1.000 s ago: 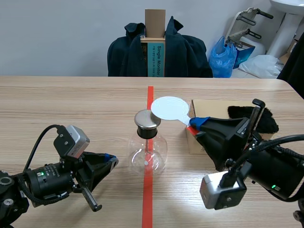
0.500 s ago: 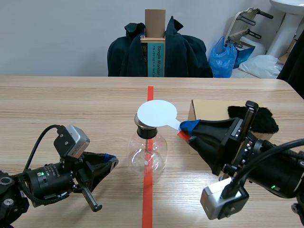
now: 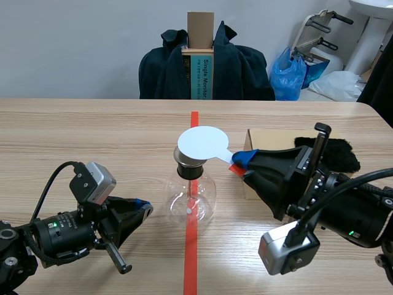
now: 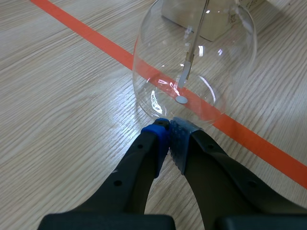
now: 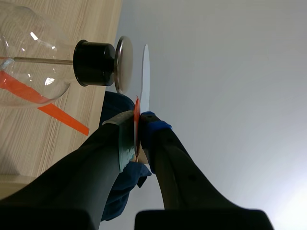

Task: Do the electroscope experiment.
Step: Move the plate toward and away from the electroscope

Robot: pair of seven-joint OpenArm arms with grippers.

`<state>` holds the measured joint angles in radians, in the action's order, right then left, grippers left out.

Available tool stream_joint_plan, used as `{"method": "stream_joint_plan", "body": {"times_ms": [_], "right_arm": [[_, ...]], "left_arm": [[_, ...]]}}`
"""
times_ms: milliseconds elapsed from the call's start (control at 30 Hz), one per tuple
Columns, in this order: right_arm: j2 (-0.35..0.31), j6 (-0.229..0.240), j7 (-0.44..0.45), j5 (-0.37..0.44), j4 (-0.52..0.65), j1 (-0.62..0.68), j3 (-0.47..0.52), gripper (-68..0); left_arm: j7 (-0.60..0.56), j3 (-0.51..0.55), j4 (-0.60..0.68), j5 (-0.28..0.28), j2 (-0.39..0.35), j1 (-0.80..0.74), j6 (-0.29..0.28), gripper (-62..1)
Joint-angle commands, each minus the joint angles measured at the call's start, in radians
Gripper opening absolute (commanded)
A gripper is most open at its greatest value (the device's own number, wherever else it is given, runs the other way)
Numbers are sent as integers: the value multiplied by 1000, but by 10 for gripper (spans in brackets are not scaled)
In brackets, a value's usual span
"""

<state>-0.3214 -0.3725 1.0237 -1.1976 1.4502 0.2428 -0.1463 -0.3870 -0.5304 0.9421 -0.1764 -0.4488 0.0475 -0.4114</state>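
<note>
- Above the flask, we see our right gripper pinching a white disc by its handle.
- Our left gripper sits pressed together just beside the flask.

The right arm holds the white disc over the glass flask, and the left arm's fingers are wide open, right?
No: the left wrist view shows the left gripper with its fingers shut on nothing, beside the glass flask. The right gripper does hold the white disc over it.
</note>
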Motion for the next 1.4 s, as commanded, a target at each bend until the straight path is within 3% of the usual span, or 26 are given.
{"method": "stream_joint_plan", "body": {"times_ms": [0,300,933,1100,1367], "right_arm": [[-2,-4,-2,11,14,-11,1,-667],[-2,-4,-62,12,14,-11,1,-667],[-2,-1,-451,16,10,-10,1,-667],[-2,-1,-463,17,10,-10,1,-667],[-2,-1,-356,19,10,-10,1,-667]], "left_arm": [[-13,0,18,-13,5,11,2,-588],[-13,0,18,-13,5,11,2,-588],[-13,0,18,-13,5,11,2,-588],[-13,0,18,-13,5,11,2,-588],[-13,0,18,-13,5,11,2,-588]]}}
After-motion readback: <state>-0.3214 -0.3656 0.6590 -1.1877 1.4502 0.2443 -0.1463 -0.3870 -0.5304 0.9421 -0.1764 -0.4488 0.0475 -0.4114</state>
